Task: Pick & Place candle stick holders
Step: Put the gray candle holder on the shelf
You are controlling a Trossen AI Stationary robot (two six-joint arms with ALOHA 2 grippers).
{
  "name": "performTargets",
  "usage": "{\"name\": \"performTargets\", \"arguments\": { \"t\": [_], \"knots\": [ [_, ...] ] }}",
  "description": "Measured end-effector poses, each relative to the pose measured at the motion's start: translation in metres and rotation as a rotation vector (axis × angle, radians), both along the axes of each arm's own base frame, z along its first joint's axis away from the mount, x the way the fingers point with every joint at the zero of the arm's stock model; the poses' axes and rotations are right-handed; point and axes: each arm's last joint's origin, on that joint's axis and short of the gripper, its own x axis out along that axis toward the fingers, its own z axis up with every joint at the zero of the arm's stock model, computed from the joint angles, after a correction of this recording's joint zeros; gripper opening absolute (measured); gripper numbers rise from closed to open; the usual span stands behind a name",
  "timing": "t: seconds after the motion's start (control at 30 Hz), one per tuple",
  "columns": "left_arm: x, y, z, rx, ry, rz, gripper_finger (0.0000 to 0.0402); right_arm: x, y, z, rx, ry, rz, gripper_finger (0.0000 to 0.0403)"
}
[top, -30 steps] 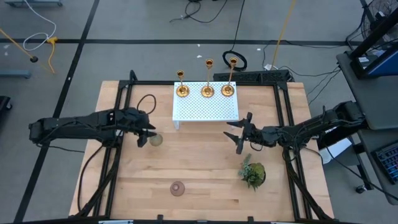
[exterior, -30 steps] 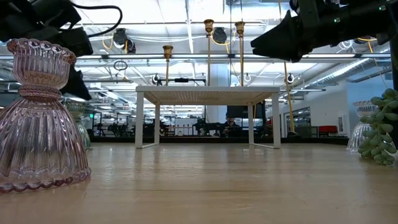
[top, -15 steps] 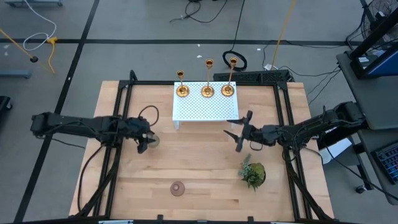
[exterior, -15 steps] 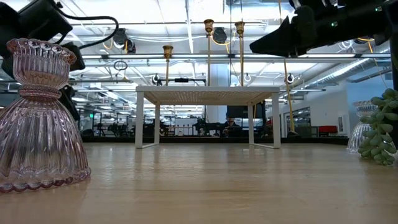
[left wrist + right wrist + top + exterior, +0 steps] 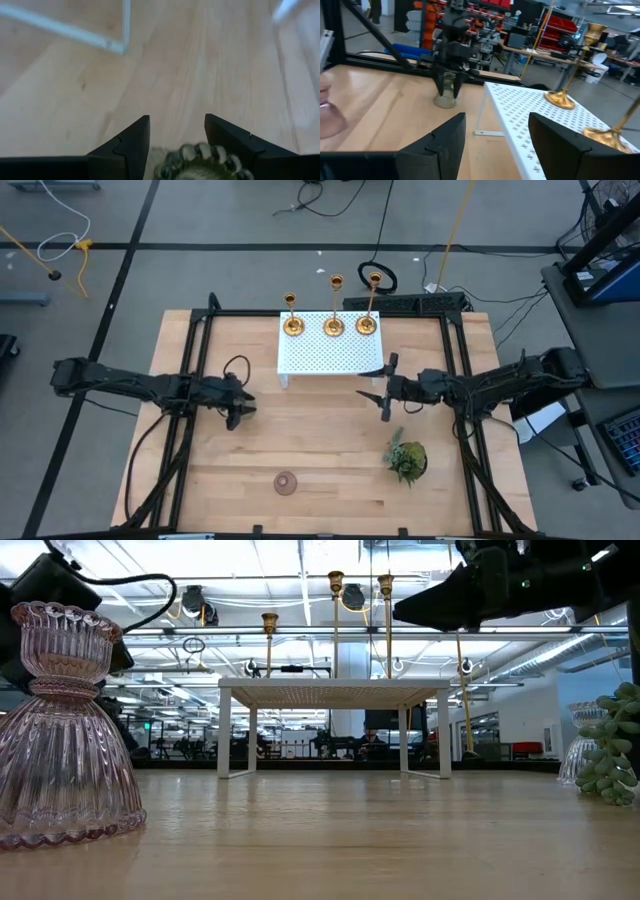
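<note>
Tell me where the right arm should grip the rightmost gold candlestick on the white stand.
Probably mid-stem. The rightmost candlestick stands upright on the white stand, with a flared base and small top cup, so fingers fit around only the thin stem. Approach level from the right gripper side, away from the middle candlestick.

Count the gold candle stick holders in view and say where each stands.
3, in a row along the far edge of the white perforated stand: left candle stick holder, middle candle stick holder, right candle stick holder. None seems hidden.
</note>
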Motion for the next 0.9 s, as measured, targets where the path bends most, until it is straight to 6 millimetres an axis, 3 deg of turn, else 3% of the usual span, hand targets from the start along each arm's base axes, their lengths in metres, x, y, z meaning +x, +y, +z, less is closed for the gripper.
{"name": "performTargets", "arguments": {
  "t": [0.17, 0.57, 0.9],
  "knots": [
    [0.004, 0.0, 0.001, 0.019, -0.151, 0.004, 0.0193, 0.0, -0.007, 0.001, 0.001, -0.011, -0.031, 0.021],
    [0.004, 0.0, 0.001, 0.018, -0.157, 0.006, 0.0186, 0.0, -0.013, 0.001, -0.014, -0.013, -0.058, 0.021],
    [0.01, -0.005, 0.027, 0.017, -0.117, -0.095, 0.0136, 0.0, -0.014, 0.002, -0.028, -0.017, -0.058, 0.021]
  ]
}}
